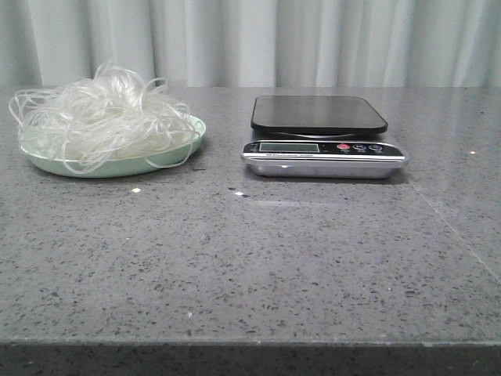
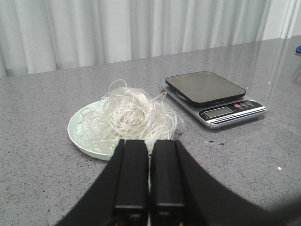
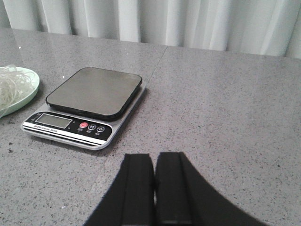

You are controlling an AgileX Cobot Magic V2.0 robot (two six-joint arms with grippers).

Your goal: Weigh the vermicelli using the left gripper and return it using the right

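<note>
On the pale green plate [image 1: 184, 145], at the worktop's [image 1: 250, 258] far left in the front view, sits the vermicelli [image 1: 98, 113], piled above the rim with loose loops trailing over the plate's edge. Judged by appearance, the mass is very light, springy and tangled; strands look glassy and probably slick, and brittle if dry. A grip on a single outlying loop would likely shed or snap it. Recommended hold: the dense crown of the nest, taken deep so that many strands are trapped together.

At roughly three o'clock from the plate, near but apart, stands the kitchen scale [image 1: 321, 137], dark platform bare, display strip facing the robot.

Left pincer [image 2: 149, 176]: fingers pressed together, holding nothing, positioned short of the plate with the vermicelli directly ahead. Right pincer [image 3: 154, 188]: fingers likewise closed and empty, with the scale ahead at about eleven o'clock in its wrist view. Neither arm appears in the front view.

Assessment: weighing not yet begun; the left pincer must spread before descending.
</note>
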